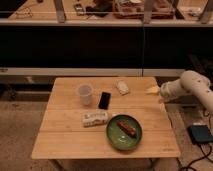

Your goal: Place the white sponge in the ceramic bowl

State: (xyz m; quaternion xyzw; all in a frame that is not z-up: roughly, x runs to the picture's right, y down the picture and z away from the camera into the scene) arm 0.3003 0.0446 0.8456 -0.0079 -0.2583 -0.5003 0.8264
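Nearest: ceramic bowl [113, 136], dark green, on the front right of the wooden table [65, 140]. A reddish-brown oblong item [127, 128] already lies in it.

Just left of the bowl: white packet [95, 118] with greyish print.

Mid-table: black phone [104, 100], with a translucent plastic cup [85, 93] upright just to its left.

Farther back, right of the phone and apart from it: white sponge [122, 87], lying flat at an angle, nothing touching it.

Far right edge of the table: gripper [153, 90] on the white arm, near the sponge but not on it. Cannot tell whether it is wide or narrow.

Handling, as judged: the sponge is probably light, soft and compressible, not fragile. Best taken from above, across its narrow width at the middle. A gentle squeeze should hold it, though it will deform. Release over the bowl's free left side, clear of the oblong item.
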